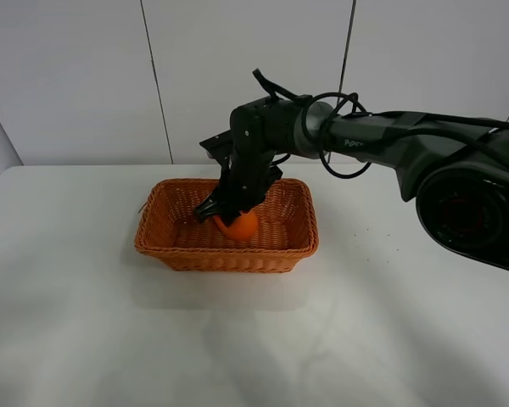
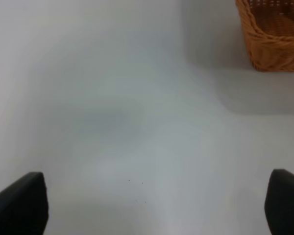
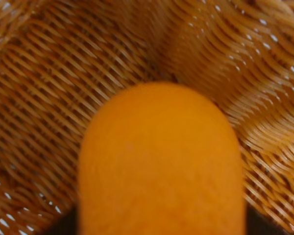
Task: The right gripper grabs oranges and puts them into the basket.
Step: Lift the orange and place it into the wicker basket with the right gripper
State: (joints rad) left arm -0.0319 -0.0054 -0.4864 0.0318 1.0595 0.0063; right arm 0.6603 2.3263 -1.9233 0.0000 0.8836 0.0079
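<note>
My right gripper (image 1: 232,214) reaches down into the woven wicker basket (image 1: 174,252) from the right and is shut on the orange (image 1: 243,225). The orange is low inside the basket, near its middle; I cannot tell whether it touches the floor. In the right wrist view the orange (image 3: 159,161) fills the lower middle of the frame, close to the camera, with the basket weave (image 3: 54,73) right behind it; the fingers show only as dark corners. My left gripper (image 2: 157,200) is open and empty over bare table, and a basket corner (image 2: 274,39) lies beyond it.
The white table (image 1: 85,339) surrounds the basket. The right arm's dark body (image 1: 458,170) with loose black cables (image 1: 339,110) spans the right side above the table. A white panelled wall stands behind.
</note>
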